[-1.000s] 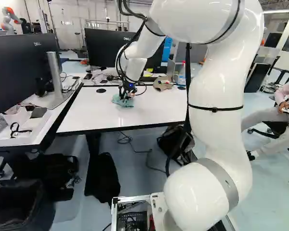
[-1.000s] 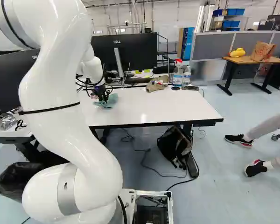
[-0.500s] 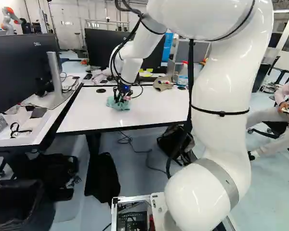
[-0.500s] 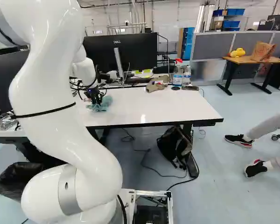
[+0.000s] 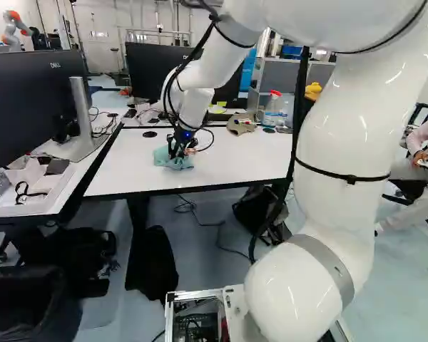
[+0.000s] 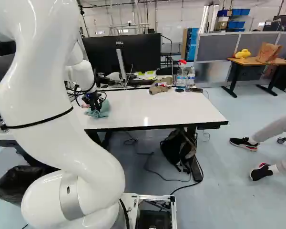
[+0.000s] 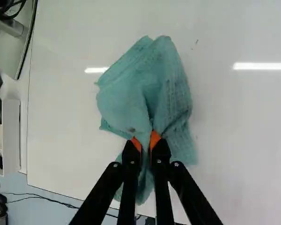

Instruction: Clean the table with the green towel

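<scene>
One towel [image 7: 145, 93] in one gripper [image 7: 147, 140].

The arm [image 5: 335, 160] arches forward, gripper [image 5: 177, 154] pointing down, fingers [image 7: 131, 155] nearly together.

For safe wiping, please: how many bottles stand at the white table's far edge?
2: the red-headed spray bottle and, just right of it in the right base view, a clear bottle. The arm may hide others.

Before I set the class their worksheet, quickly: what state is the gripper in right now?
Gripper: closed on the green towel, a fold pinched between its orange pads.
</scene>
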